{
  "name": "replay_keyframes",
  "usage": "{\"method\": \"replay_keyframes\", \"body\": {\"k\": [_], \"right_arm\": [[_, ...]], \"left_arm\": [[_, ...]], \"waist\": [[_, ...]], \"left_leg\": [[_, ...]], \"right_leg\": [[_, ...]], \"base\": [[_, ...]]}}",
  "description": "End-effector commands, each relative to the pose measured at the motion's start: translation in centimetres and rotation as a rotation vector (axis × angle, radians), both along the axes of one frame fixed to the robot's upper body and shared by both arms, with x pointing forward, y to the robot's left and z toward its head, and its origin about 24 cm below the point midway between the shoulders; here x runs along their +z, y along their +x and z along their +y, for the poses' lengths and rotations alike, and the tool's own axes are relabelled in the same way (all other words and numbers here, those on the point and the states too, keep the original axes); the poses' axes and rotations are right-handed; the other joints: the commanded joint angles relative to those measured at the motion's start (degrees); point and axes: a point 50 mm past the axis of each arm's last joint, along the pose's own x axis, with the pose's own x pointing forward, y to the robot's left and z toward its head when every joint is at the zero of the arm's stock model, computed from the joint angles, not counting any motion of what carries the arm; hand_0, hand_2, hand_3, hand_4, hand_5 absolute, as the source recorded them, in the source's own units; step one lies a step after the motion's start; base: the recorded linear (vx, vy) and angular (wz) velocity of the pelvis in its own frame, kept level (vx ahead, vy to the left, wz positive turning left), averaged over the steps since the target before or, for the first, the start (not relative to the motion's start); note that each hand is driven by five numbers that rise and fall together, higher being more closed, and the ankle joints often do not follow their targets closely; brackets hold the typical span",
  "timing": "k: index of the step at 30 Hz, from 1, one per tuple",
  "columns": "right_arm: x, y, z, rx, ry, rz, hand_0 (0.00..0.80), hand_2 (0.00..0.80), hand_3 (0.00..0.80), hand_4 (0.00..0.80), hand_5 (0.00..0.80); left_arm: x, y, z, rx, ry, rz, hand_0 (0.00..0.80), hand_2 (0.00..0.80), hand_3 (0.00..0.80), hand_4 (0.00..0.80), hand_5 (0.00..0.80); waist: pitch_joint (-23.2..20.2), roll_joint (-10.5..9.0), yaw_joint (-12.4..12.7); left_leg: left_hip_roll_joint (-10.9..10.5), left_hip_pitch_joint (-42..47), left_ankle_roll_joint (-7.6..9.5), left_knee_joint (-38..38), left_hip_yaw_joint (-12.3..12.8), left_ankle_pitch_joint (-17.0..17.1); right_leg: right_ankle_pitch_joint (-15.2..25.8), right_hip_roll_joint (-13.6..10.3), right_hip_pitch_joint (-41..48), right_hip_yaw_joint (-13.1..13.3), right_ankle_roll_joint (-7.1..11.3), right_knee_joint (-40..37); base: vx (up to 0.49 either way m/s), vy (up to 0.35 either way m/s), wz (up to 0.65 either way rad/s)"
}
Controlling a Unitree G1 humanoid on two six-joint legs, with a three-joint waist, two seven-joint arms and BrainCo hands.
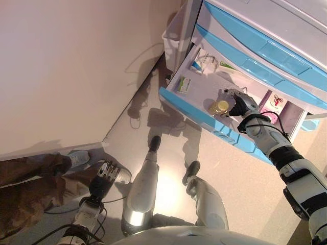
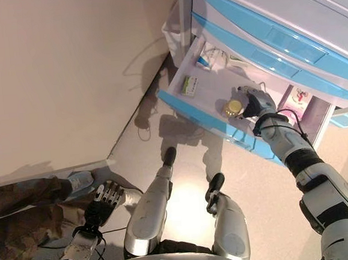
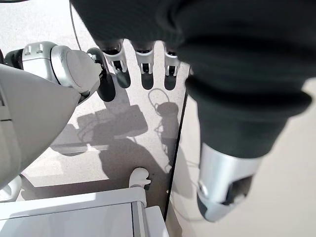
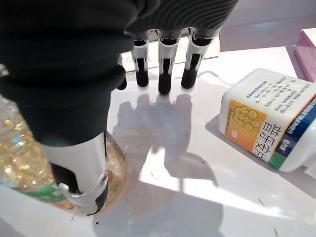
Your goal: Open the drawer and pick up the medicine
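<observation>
The lower drawer [image 1: 186, 108] of a white cabinet with blue fronts stands pulled open. Inside it a clear bottle of yellow capsules [image 1: 218, 107] stands near the front edge. My right hand [image 1: 240, 104] is inside the drawer right beside this bottle. In the right wrist view its fingers [image 4: 164, 69] are straight over the white drawer floor and its thumb [image 4: 79, 177] rests against the capsule bottle [image 4: 19, 163]. A white bottle with a blue and orange label [image 4: 266, 123] lies on its side nearby. My left hand [image 1: 102, 178] hangs low at the lower left, open and empty.
The drawer also holds a green-and-white box [image 1: 183, 85], clear packets [image 1: 204, 64] and a pink box [image 1: 273, 104]. Closed blue-fronted drawers [image 1: 265, 51] sit above. A wall [image 1: 61, 61] stands to the left. A person's legs in camouflage trousers [image 1: 30, 178] are near my left hand.
</observation>
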Motion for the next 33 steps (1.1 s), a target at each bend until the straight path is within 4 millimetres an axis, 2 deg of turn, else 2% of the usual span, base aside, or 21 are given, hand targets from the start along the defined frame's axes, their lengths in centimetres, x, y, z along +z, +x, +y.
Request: {"method": "replay_keyframes", "body": {"k": [1,16,33], "right_arm": [[3.3,0.8,0.6,0.078,-0.074,-0.099,0.000,0.000,0.000,0.000,0.000],[3.9,0.8,2.3,0.188,-0.115,-0.081,0.000,0.000,0.000,0.000,0.000],[3.4,0.6,3.8,0.289,-0.152,-0.014,0.000,0.000,0.000,0.000,0.000]], "left_arm": [[0.3,-0.9,0.6,-0.057,0.038,0.000,0.000,0.000,0.000,0.000,0.000],[0.5,-0.6,0.8,-0.055,0.050,-0.002,0.000,0.000,0.000,0.000,0.000],[0.6,-0.5,1.1,-0.056,0.060,-0.003,0.000,0.000,0.000,0.000,0.000]], "waist": [[-0.96,0.20,-0.40],[-0.91,-0.52,-0.29],[-0.75,-1.12,0.00]], "left_leg": [[-1.30,-2.17,1.22,6.94,1.18,-8.65],[-1.22,-2.17,1.24,7.05,1.04,-8.81],[-1.41,-2.62,1.30,7.14,0.92,-8.85]], "right_leg": [[6.64,-1.02,-2.56,1.27,1.34,-2.79],[6.53,-0.81,-2.42,1.16,1.32,-2.77],[6.61,-0.65,-2.60,0.92,1.40,-2.91]], "base": [[0.000,0.000,0.00],[0.000,0.000,0.00],[0.000,0.000,0.00]]}}
